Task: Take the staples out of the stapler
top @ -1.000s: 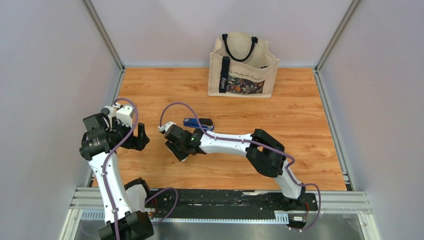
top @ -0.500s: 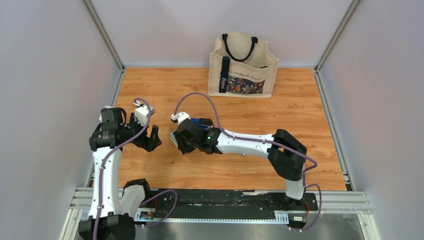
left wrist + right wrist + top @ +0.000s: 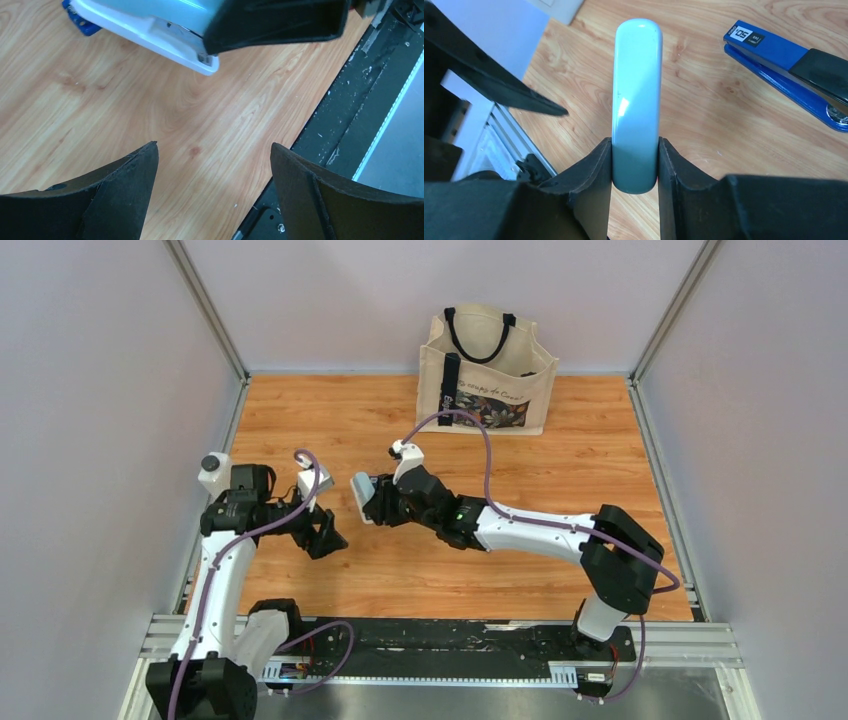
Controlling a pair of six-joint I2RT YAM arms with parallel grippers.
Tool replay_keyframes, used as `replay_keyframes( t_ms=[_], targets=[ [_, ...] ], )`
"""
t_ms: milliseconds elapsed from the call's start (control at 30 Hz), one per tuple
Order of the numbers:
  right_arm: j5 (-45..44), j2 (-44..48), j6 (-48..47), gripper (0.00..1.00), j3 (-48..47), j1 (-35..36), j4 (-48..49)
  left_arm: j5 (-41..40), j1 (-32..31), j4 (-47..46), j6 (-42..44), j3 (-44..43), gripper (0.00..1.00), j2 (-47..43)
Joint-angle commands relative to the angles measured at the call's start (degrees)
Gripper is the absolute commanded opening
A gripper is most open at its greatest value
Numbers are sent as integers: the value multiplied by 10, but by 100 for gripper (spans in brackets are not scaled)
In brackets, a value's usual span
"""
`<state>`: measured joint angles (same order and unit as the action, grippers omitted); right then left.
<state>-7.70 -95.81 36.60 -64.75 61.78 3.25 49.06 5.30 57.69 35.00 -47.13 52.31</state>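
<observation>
The bright-blue stapler (image 3: 784,70) lies flat on the wooden table, to the right of my right gripper; one blue corner of it shows in the left wrist view (image 3: 80,20). In the top view my right arm hides it. My right gripper (image 3: 634,142) is shut on a light-blue and white stapler and holds it above the table (image 3: 362,498). My left gripper (image 3: 213,146) is open and empty, just left of and below that stapler (image 3: 325,535). No staples show.
A cream tote bag (image 3: 487,370) stands at the back of the table. A black rail (image 3: 450,640) and a metal frame run along the near edge. Grey walls close in both sides.
My right gripper has swung back and right and turned, so the pale stapler now shows at its tip and the arm covers the blue stapler. My left gripper has moved right towards it.
</observation>
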Motion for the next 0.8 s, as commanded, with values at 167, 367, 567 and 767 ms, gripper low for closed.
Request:
replay_keyframes(
  t_ms=[167, 367, 567, 767],
  targets=[
    [46, 25, 75, 1, 24, -3, 140, 111, -31, -83, 56, 53, 91, -22],
    [53, 33, 92, 1, 44, -3, 168, 84, -35, -188, -11, 90, 89, -13],
    [57, 29, 100, 1, 44, 8, 180, 75, -42, -257, -61, 114, 88, -24],
    [62, 21, 104, 0, 40, 19, 185, 66, -45, -290, -84, 123, 84, -22]
  ],
)
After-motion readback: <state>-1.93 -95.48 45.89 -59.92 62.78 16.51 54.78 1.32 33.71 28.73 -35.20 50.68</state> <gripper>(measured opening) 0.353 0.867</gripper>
